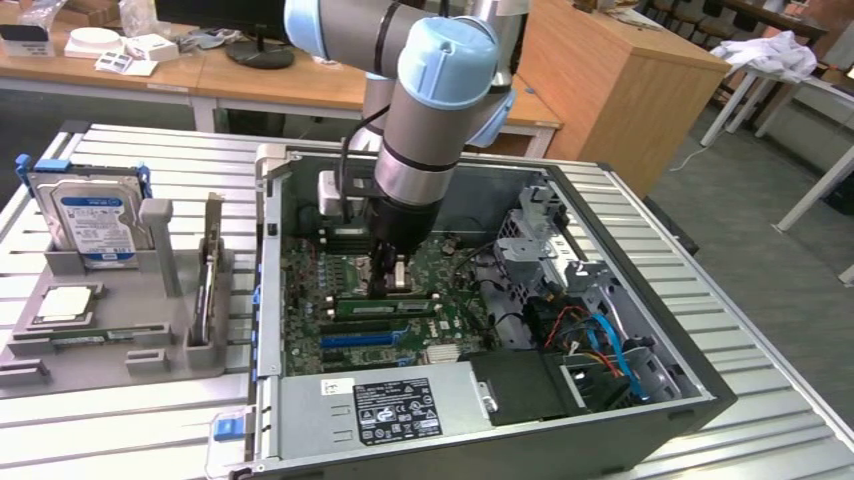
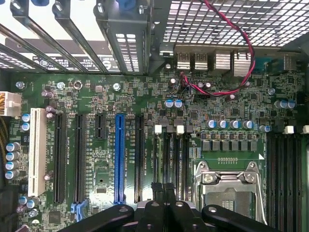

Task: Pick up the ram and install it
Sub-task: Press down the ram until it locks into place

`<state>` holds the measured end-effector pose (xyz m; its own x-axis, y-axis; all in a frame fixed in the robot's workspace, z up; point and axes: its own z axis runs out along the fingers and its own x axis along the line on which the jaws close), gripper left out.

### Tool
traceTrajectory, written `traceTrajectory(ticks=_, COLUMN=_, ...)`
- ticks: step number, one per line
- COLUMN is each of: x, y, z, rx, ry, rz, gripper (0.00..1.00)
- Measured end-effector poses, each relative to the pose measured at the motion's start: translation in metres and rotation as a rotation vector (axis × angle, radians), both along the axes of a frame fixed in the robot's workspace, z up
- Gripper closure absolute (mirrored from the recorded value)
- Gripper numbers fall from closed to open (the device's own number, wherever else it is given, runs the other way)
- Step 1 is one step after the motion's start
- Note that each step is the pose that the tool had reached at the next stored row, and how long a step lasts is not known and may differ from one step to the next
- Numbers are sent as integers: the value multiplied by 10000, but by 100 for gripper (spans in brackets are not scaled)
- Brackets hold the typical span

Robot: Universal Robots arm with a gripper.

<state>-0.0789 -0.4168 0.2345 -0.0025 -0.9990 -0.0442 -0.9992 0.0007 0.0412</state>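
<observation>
- Green board, the ram (image 1: 400, 299), lies along the memory slots right under the tool (image 1: 391, 278), inside the open case (image 1: 641, 400) on the worktop (image 1: 134, 430).
- From the wrist, the tool (image 2: 162, 191) has its fingers pressed together. I see no stick pinched between them, so it looks set to push on the ram's top edge, not to carry it.
- The black slots (image 2: 169, 154) run straight out ahead of the fingertips, their white latches (image 2: 158, 129) at the far end. The blue slot (image 2: 119, 159) lies to one side and the socket (image 2: 231, 188) to the other.
- Risk: pressing off-centre could tilt the ram, so that one end seats and the other rides up.
- Risk: if the notch is not lined up with the slot's key, downward force would load the motherboard (image 1: 447, 265) instead of seating the stick.
- Risk: the narrow fingertips could slip off the thin edge and strike the socket lever or the small parts beside the slots.
- Hidden: the arm covers the point of contact in the exterior view, so I cannot tell whether tool and ram touch.
- Hidden: from the wrist the tool's own body cuts off the near slot ends, and whether the latches have closed is hard to make out.
</observation>
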Motion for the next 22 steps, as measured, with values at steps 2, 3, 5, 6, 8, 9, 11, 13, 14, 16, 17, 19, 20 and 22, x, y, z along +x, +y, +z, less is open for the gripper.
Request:
traceTrajectory(ticks=2, x=0, y=1, z=-6, rx=3, ry=-2, rz=0, gripper=89)
traceTrajectory(ticks=3, x=0, y=1, z=-11, rx=4, ry=-2, rz=0, gripper=89)
traceTrajectory(ticks=5, x=0, y=0, z=-24, rx=1, ry=0, rz=0, gripper=89)
traceTrajectory(ticks=6, x=0, y=0, z=-31, rx=1, ry=-1, rz=0, gripper=89)
traceTrajectory(ticks=8, x=0, y=0, z=-42, rx=2, ry=-1, rz=0, gripper=89)
traceTrajectory(ticks=9, x=0, y=0, z=-45, rx=1, ry=-1, rz=0, gripper=89)
traceTrajectory(ticks=11, x=0, y=0, z=-46, rx=-1, ry=0, rz=-1, gripper=89)
traceTrajectory(ticks=13, x=0, y=0, z=-47, rx=0, ry=0, rz=0, gripper=89)
traceTrajectory(ticks=14, x=0, y=0, z=-48, rx=0, ry=-1, rz=0, gripper=89)
traceTrajectory(ticks=16, x=0, y=1, z=-57, rx=5, ry=-3, rz=0, gripper=89)
traceTrajectory(ticks=17, x=0, y=0, z=-62, rx=2, ry=-2, rz=0, gripper=89)
traceTrajectory(ticks=19, x=0, y=0, z=-72, rx=1, ry=-1, rz=0, gripper=89)
traceTrajectory(ticks=20, x=0, y=0, z=-75, rx=-2, ry=1, rz=0, gripper=89)
traceTrajectory(ticks=22, x=0, y=0, z=-75, rx=-3, ry=1, rz=0, gripper=89)
